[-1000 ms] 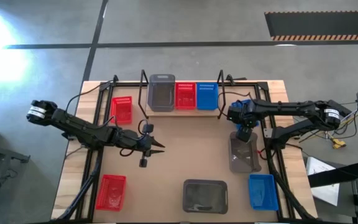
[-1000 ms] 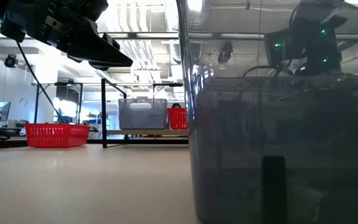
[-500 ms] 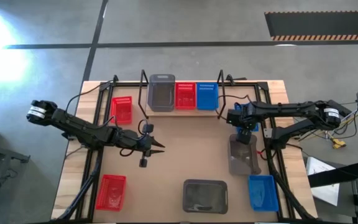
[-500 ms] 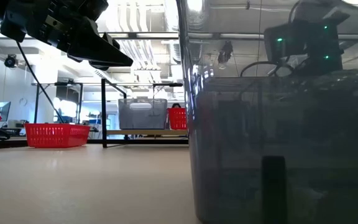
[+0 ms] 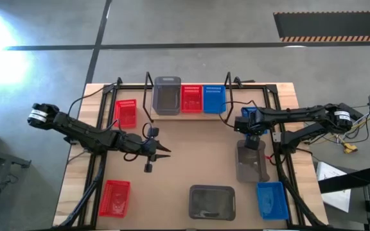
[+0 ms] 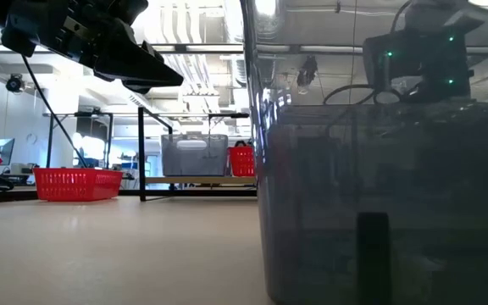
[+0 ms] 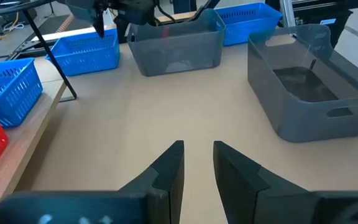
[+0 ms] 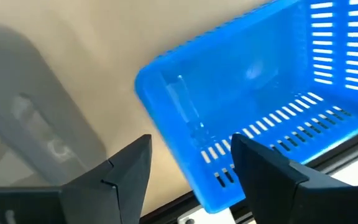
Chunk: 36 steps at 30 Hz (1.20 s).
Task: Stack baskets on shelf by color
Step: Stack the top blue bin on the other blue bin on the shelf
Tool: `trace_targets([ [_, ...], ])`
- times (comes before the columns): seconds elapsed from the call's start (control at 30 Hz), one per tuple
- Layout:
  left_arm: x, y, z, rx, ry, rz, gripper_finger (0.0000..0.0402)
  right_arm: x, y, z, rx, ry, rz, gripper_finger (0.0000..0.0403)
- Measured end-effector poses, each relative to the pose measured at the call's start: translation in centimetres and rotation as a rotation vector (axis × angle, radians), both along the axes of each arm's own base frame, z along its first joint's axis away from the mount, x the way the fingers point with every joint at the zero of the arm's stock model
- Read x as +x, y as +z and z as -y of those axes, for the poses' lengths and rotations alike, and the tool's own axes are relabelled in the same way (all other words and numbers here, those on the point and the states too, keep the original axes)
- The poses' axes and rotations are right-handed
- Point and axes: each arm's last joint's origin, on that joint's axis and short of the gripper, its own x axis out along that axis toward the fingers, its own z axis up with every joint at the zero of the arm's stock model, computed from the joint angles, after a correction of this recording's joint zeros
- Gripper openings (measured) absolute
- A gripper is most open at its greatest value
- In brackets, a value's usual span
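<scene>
So: shelf [image 5: 188, 115] holds three baskets, one per colour; six remain on the surface. My right jaws [image 8: 188, 163] are closing on a blue basket [image 8: 278, 99]; left jaws [image 7: 197, 163] parted, idle

A light wooden shelf [image 5: 172, 115] in a thin black wire frame carries a translucent dark grey basket [image 5: 167, 96], a red basket [image 5: 191, 99] and a blue basket [image 5: 213, 99], the last two perforated with pale slots. At nine o'clock of the shelf lies a second red basket [image 5: 126, 113]; a third red basket [image 5: 115, 197] sits at seven o'clock of the tan tabletop [image 5: 191, 157]. Two more smoky grey baskets lie at six o'clock [image 5: 212, 202] and four o'clock [image 5: 252, 161], with a bright blue one [image 5: 271, 196] at five o'clock. Another blue basket [image 8: 272, 93], slotted in white-looking rows, fills the right wrist view. Both arms are dark, nearly black.
</scene>
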Motion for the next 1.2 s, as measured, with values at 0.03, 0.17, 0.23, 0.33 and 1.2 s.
trace_targets([
  [0.03, 0.0, 0.0, 0.0, 0.000, 0.000, 0.000, 0.0070, 0.0, 0.0, 0.0, -0.002, 0.000, 0.003, 0.0206],
  [0.17, 0.0, 0.0, 0.0, 0.000, 0.000, 0.000, 0.0070, 0.2, -0.3, 0.0, -0.005, -0.001, 0.028, 0.0167],
  [0.23, 0.0, 0.0, 0.0, 0.000, 0.000, 0.000, 0.0070, 0.2, -0.5, 0.0, -0.002, -0.001, 0.017, 0.0141],
  [0.33, 0.0, 0.0, 0.0, 0.000, 0.000, 0.000, 0.0070, 0.3, -0.7, 0.1, 0.000, -0.003, 0.006, 0.0106],
  [1.2, 0.0, 0.0, 0.0, 0.045, -0.017, 0.001, 0.0070, 2.9, 10.6, -1.4, -0.325, -0.201, 0.182, 0.0009],
])
